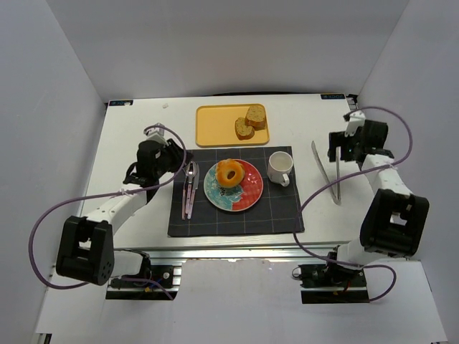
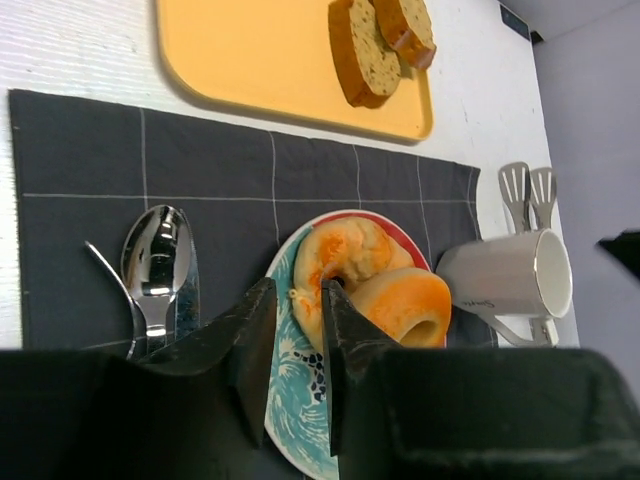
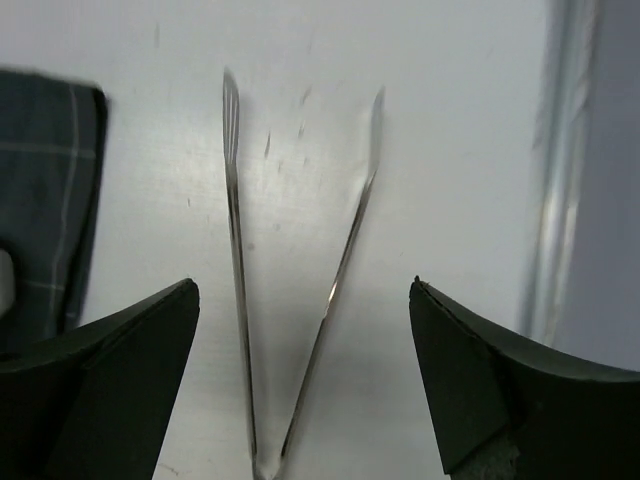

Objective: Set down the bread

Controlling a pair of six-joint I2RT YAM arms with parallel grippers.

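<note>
**Both rolls on the plate, both arms empty**

At the left, the left gripper (image 2: 297, 300) hovers over the far-left of the dark placemat (image 1: 280, 215). Its jaws stand a little apart with nothing between them. Just beside it lies the cutlery (image 1: 190, 188), with a spoon (image 2: 157, 262) clear in the left wrist view.

At the middle of the mat is the patterned plate (image 1: 252, 192), and the bread rests on it. The striped bun (image 2: 340, 262) and the ring roll (image 2: 412, 305) sit touching each other, the ring seeming to lean on the bun. From above only the ring shows plainly.

Beyond the mat, the yellow tray (image 1: 215, 127) holds just the two brown loaf slices (image 1: 250, 122). Right of the plate stands the white mug (image 1: 280, 168).

Further right, the tongs (image 3: 240, 250) lie on the bare table. The right gripper (image 3: 302, 290) hangs over them with jaws spread wide, gripping nothing.

The placing looks finished. Likely all that remains is for the arms to draw clear.
</note>
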